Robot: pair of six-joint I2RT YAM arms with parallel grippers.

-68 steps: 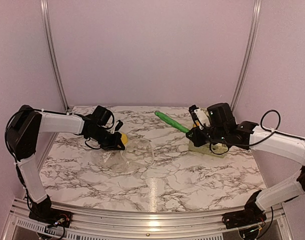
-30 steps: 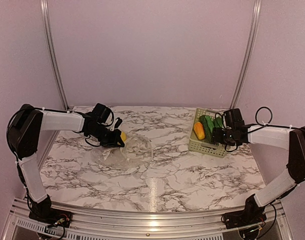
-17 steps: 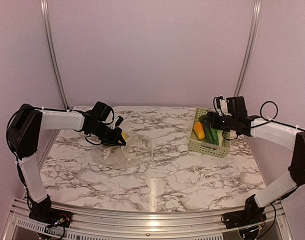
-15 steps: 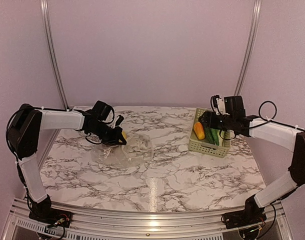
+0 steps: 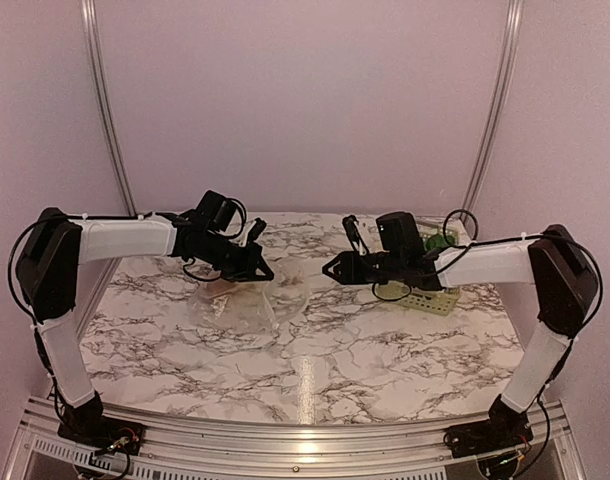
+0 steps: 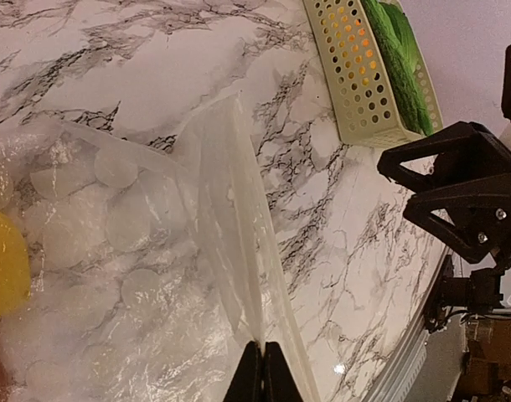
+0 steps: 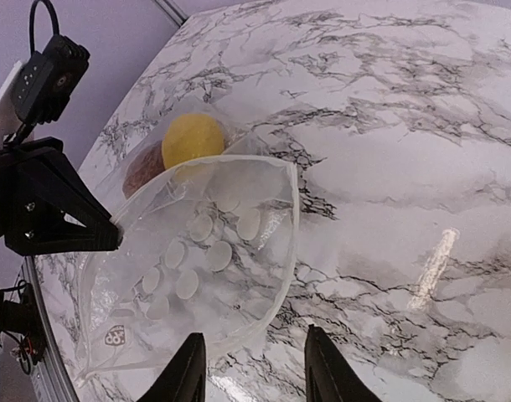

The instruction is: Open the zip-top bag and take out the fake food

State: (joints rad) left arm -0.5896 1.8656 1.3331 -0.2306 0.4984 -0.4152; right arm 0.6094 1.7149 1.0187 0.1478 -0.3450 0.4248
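My right gripper (image 5: pixel 337 268) has left the pale green basket (image 6: pixel 356 79), where it hovered half a second ago, and swung across the table (image 5: pixel 385 360) toward the zip-top bag (image 7: pixel 205 251). My left arm has lifted the bag's edge higher as well.

My left gripper (image 6: pixel 262 360) is pressed together on a fold of the bag's rim, holding that lip up off the marble. My right jaws stand spread with nothing between them, near the bag but not touching it.

I can see 2 pieces of fake food at the bag's far end, a yellow piece (image 7: pixel 193 140) and a brown piece (image 7: pixel 142 170) touching it. From my left wrist they seem to lie under the plastic, though I cannot be sure. The green pieces (image 6: pixel 398 59) already lie in the basket.

I judge the step in hand to be reaching in for the yellow piece. To do it well I want my left pinch firm and high, so the mouth does not sag shut. My right fingers (image 7: pixel 186 373) should enter low and straight, spread wider than the piece. They should close on the toy alone, never on the film, since a caught fold would drag the whole bag. The piece looks round and slick, so I should grip across its middle.
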